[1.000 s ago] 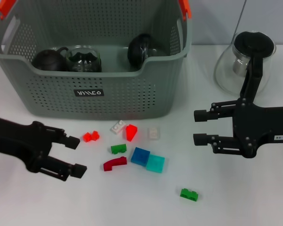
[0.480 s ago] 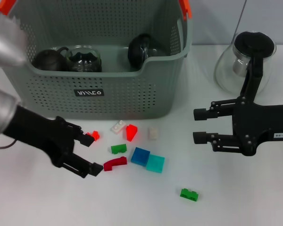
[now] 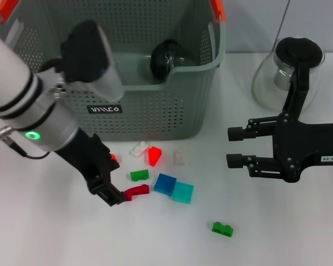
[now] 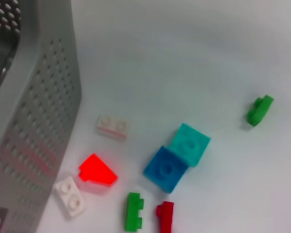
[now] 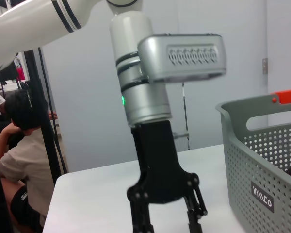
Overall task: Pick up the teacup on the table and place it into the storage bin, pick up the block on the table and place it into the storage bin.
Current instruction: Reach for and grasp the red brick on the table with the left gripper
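Over blocks, left gripper (image 3: 112, 180), jaws spread

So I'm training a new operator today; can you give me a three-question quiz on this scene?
1. True or false: the left gripper is above the dark red block.
2. Which touches the blue block? A) teal block B) lone green block
3. The glass teapot stands on the ____, beside the storage bin.

Key: 1 true; 2 A; 3 table.
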`<action>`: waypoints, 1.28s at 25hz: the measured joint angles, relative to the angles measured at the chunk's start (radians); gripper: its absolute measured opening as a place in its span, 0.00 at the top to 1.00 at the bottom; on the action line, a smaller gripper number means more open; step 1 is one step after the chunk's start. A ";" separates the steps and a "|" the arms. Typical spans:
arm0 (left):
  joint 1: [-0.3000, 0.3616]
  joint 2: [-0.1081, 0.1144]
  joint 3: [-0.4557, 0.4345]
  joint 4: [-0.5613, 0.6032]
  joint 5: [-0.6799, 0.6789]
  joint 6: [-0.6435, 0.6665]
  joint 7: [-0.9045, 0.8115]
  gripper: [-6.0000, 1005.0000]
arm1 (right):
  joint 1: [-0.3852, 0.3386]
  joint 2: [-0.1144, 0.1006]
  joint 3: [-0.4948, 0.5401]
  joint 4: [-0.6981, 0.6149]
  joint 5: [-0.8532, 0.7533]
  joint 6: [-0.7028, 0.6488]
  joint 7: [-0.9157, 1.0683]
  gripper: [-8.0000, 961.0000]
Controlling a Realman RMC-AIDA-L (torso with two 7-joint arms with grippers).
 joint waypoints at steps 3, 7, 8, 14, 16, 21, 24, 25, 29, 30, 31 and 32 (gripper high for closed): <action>0.000 0.000 0.025 0.005 0.005 -0.016 -0.026 0.26 | 0.000 -0.002 -0.003 0.000 0.000 0.004 0.001 0.44; -0.001 0.000 0.030 0.001 0.008 -0.024 -0.047 0.25 | -0.005 -0.006 -0.005 0.002 0.000 0.005 -0.017 0.44; -0.001 -0.001 0.033 0.001 0.008 -0.025 -0.049 0.25 | -0.007 -0.006 -0.004 0.002 0.000 0.005 -0.028 0.44; -0.002 -0.003 0.081 -0.002 0.009 -0.042 -0.069 0.25 | -0.015 0.002 0.001 0.008 0.000 0.013 -0.075 0.44; 0.000 -0.004 0.143 -0.003 0.009 -0.079 -0.085 0.25 | -0.014 0.004 0.002 0.009 -0.001 0.021 -0.077 0.44; 0.003 -0.004 0.228 -0.012 0.021 -0.132 -0.106 0.26 | -0.010 0.004 0.003 0.008 -0.001 0.020 -0.074 0.44; -0.001 -0.004 0.258 -0.028 0.036 -0.154 -0.108 0.25 | -0.009 0.004 0.003 0.005 -0.001 0.017 -0.073 0.44; -0.003 -0.004 0.264 -0.034 0.040 -0.161 -0.108 0.25 | -0.009 0.004 0.003 0.004 0.000 0.017 -0.072 0.44; -0.007 -0.004 0.286 -0.064 0.058 -0.195 -0.112 0.26 | -0.007 0.006 0.003 0.006 -0.002 0.018 -0.072 0.44; -0.010 -0.003 0.294 -0.076 0.061 -0.204 -0.115 0.26 | -0.006 0.006 0.003 0.007 -0.002 0.019 -0.071 0.44; -0.013 -0.003 0.299 -0.087 0.063 -0.212 -0.117 0.26 | -0.006 0.006 0.003 0.007 -0.002 0.019 -0.071 0.44; -0.017 -0.003 0.303 -0.098 0.064 -0.218 -0.120 0.26 | -0.005 0.006 0.003 0.007 -0.003 0.019 -0.071 0.44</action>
